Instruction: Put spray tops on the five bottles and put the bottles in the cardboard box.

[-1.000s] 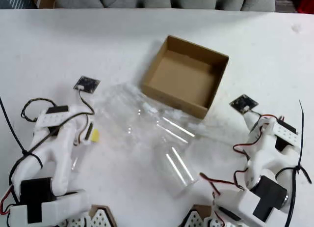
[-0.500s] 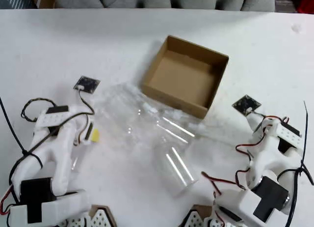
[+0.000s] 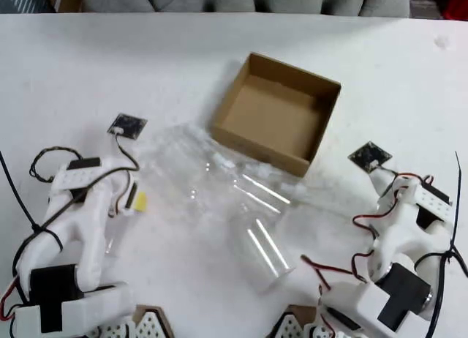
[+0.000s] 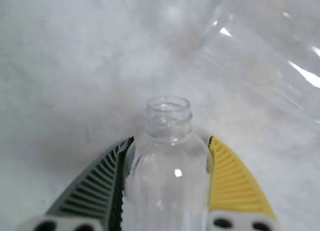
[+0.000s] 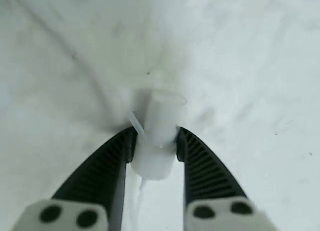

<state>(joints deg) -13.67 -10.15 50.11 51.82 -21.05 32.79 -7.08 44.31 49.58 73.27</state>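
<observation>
Left gripper (image 4: 170, 141): grey and yellow fingers clamped on the body of a clear bottle (image 4: 168, 183), its neck open and uncapped. Right gripper (image 5: 155, 133): black fingers pinching a white spray top (image 5: 156, 156). Mid-table (image 3: 110, 60), between the arms, further clear bottles (image 3: 262, 243) lie on their sides. Just beyond them stands the open cardboard box (image 3: 257, 151).
</observation>
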